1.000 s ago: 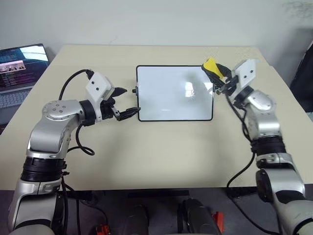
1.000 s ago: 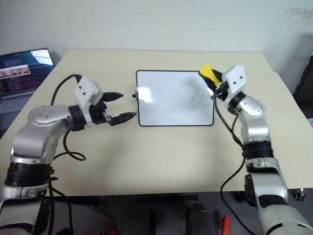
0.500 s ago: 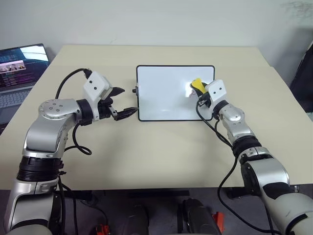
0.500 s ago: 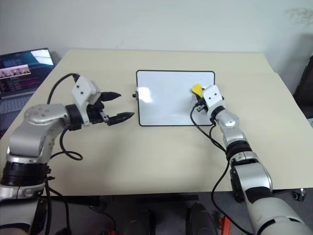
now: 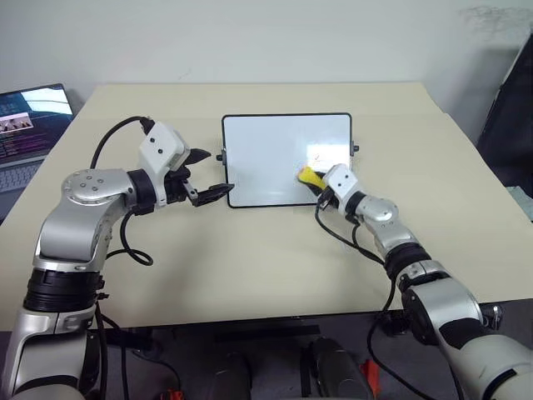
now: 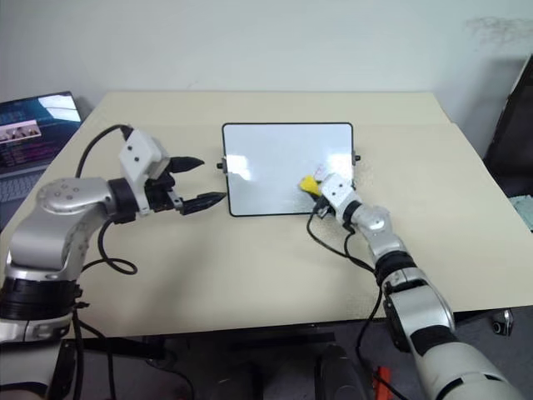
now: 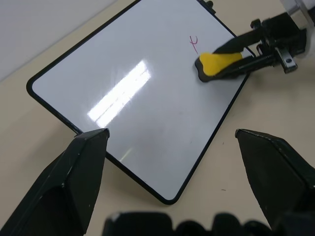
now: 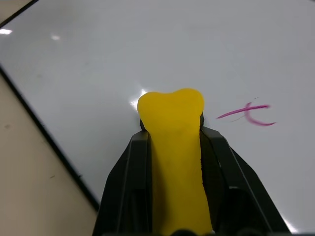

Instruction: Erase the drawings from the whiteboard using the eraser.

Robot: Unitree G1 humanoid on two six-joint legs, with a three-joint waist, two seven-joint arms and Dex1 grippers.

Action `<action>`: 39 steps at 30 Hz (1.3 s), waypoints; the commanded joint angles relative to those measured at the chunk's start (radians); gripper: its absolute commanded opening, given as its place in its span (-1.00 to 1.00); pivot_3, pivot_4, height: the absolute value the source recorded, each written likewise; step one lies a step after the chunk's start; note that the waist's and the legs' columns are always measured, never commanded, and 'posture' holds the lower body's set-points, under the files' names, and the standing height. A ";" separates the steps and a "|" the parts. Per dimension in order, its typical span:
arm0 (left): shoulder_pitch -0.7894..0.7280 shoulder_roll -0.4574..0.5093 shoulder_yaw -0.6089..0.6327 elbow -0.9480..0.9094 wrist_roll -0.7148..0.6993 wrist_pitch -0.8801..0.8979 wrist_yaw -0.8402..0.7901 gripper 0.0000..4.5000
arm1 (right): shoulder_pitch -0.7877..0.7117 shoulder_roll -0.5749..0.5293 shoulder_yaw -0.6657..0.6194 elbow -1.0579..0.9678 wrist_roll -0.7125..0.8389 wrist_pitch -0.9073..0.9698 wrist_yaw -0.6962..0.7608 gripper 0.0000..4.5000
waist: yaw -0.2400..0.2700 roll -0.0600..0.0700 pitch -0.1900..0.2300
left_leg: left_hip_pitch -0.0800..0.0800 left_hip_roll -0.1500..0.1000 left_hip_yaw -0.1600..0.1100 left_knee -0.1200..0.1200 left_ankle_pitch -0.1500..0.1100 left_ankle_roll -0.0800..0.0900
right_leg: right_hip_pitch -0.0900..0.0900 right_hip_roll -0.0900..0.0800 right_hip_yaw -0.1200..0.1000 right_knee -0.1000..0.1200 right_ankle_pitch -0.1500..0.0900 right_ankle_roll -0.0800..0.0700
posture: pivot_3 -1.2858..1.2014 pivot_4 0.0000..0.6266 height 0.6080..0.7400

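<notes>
The whiteboard (image 5: 271,150) lies flat in the middle of the table, black-framed, with small knobs on both sides. A small magenta mark of the drawings (image 8: 248,113) sits in its near right part, seen too in the left wrist view (image 7: 193,43). My right gripper (image 5: 316,180) is shut on the yellow eraser (image 5: 310,175). The eraser's tip (image 8: 171,105) is down at the board's surface, just beside the mark. My left gripper (image 5: 218,172) hangs open by the board's left edge, nothing between its fingers (image 7: 83,162).
An open laptop (image 5: 25,117) stands off the table's far left corner. A dark object (image 5: 510,100) is at the right edge of the view. Black cables trail from both wrists over the beige table (image 5: 250,250).
My right gripper has carried the eraser down and to the left, from above the board's far right corner onto its near right part. The left gripper has stayed put. The camera has shifted slightly.
</notes>
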 commanded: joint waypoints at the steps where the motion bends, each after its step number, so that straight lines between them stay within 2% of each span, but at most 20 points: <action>1: -0.027 0.017 0.026 -0.016 -0.001 -0.010 -0.002 1.00 | 0.011 -0.011 -0.006 0.015 -0.002 0.061 -0.015 -0.57 | -0.003 0.000 0.000 | 0.001 0.000 0.000 0.000 0.000 0.000 | 0.000 0.000 0.000 0.002 0.000 0.000 | 0.03 -0.52 1.00; 11: -0.042 0.006 0.010 -0.007 0.007 -0.018 0.000 1.00 | -0.084 -0.060 -0.083 0.077 0.014 0.125 -0.290 -0.57 | -0.002 0.000 0.000 | 0.002 -0.001 0.000 0.001 0.003 0.004 | 0.001 0.000 0.002 0.004 -0.001 -0.002 | 0.03 -0.52 1.00; 16: -0.043 0.003 0.010 -0.011 0.004 -0.014 0.000 1.00 | -0.102 -0.066 -0.101 0.093 0.013 0.163 -0.342 -0.57 | -0.005 -0.001 0.000 | 0.002 -0.001 0.000 0.001 0.004 0.005 | 0.002 0.000 0.002 0.003 -0.002 -0.006 | 0.03 -0.52 1.00; 22: -0.043 0.003 0.012 -0.007 0.004 -0.016 -0.001 1.00 | -0.093 -0.040 -0.090 0.070 0.016 0.156 -0.286 -0.57 | -0.006 -0.001 0.000 | 0.002 -0.001 0.000 0.001 0.004 0.005 | 0.002 0.000 0.002 0.003 -0.002 -0.005 | 0.03 -0.52 1.00; 32: -0.049 -0.007 0.011 -0.008 0.001 -0.014 0.003 1.00 | -0.034 0.085 -0.025 -0.051 0.017 0.156 -0.109 -0.57 | -0.022 -0.001 0.000 | 0.002 0.000 0.000 -0.002 0.003 0.005 | -0.001 0.001 0.002 0.004 0.000 -0.001 | 0.03 -0.52 1.00; 39: -0.038 -0.003 0.018 -0.010 0.002 -0.015 0.001 1.00 | 0.023 0.104 0.024 -0.136 0.025 0.189 -0.013 -0.57 | -0.013 0.000 0.000 | 0.000 0.000 0.000 -0.002 0.003 0.005 | -0.002 0.001 0.002 0.003 0.000 -0.001 | 0.03 -0.52 1.00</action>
